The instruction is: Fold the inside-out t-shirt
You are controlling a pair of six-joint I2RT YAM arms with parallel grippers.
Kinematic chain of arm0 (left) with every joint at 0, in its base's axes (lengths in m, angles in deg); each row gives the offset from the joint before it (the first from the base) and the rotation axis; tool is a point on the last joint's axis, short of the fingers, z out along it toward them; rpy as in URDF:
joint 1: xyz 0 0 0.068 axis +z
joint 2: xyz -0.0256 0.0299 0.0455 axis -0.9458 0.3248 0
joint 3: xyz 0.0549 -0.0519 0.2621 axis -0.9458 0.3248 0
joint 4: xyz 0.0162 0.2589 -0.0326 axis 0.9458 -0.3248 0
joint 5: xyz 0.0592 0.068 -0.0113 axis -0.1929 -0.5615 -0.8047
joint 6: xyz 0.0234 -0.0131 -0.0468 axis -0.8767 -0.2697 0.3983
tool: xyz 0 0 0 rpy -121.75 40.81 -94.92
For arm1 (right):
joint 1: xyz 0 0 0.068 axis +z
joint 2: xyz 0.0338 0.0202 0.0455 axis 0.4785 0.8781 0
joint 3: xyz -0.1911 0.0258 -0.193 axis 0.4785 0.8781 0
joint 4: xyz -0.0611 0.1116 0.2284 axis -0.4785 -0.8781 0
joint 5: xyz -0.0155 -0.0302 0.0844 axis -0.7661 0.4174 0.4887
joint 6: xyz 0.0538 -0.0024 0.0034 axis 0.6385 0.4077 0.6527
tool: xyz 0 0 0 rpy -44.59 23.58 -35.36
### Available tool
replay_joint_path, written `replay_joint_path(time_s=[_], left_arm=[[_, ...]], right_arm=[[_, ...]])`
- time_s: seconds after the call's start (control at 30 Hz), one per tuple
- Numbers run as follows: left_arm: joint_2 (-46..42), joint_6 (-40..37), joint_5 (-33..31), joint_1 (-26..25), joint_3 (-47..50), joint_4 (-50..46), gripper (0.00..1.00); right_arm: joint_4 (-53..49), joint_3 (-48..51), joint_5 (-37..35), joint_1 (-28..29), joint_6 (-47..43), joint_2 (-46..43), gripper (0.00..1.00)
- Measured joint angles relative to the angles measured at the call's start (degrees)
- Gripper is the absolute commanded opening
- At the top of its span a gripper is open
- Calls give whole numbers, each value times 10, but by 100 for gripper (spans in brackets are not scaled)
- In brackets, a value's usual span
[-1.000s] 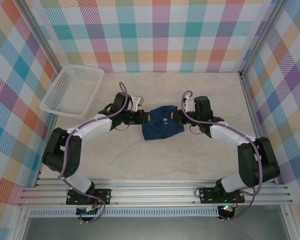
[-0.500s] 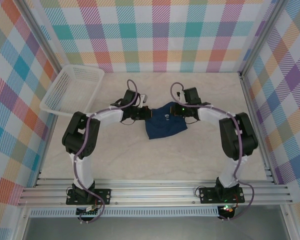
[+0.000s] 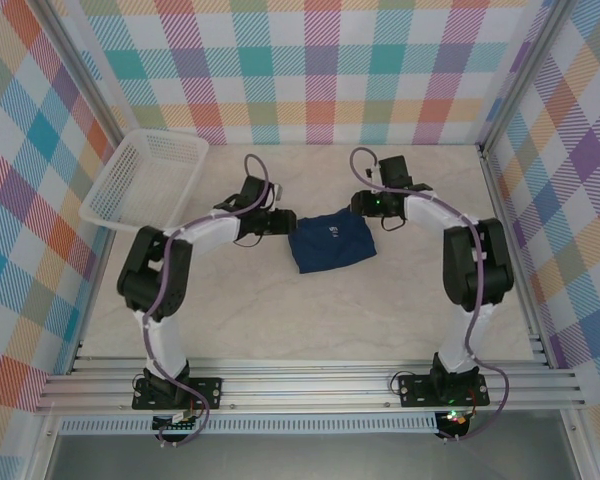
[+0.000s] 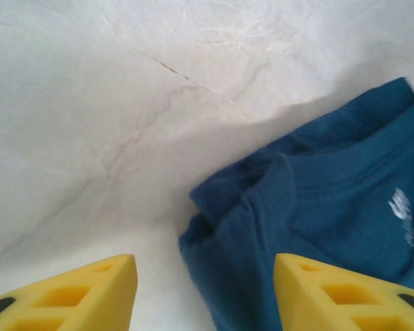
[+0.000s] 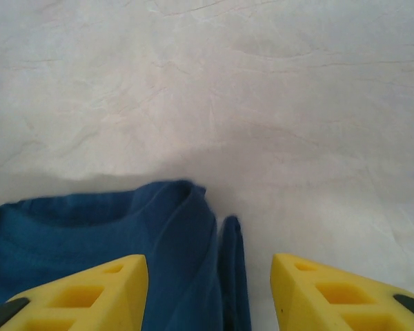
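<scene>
Two grippers flank the dark navy blue soft cloth t-shirt point(image 3: 330, 243), which lies as a compact folded bundle mid-table on the pale marbled tabletop point(image 3: 280, 320), with a small pale print facing up. The left gripper point(image 3: 283, 224) sits just beside its left edge, yellow fingers spread and empty. The right gripper point(image 3: 364, 208) is at its far right corner, likewise spread. A white plastic mesh basket point(image 3: 145, 180) rests well apart, far left.

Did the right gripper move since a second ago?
Yes. The right gripper has moved up the top view, closer to the back wall.
</scene>
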Motion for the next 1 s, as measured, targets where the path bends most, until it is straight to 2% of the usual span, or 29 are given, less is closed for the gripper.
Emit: replay_joint_path(time_s=[0.1,0.2,0.33,0.53,0.63,0.77,0.87,0.9,1.0], left_arm=[[-71,12,17,-6,47,11,61],[-95,28,58,-15,64,38,61],[-59,40,95,-35,62,68,61],[30,41,97,-39,58,73,61],[41,41,95,-38,58,69,61],[20,39,89,-37,59,58,62],[-30,35,78,-37,65,45,63],[-52,34,73,-37,70,44,63],[-111,31,57,-36,84,43,63]], right_arm=[[1,41,43,6,3,-58,49],[10,54,95,22,14,-72,46],[15,54,126,34,30,-36,44],[14,54,134,9,38,43,43],[9,54,141,0,37,43,47],[-12,54,129,-3,31,0,54],[-26,55,110,-8,22,-46,60],[-30,55,108,-13,21,-55,65],[-46,47,107,-35,18,-47,71]])
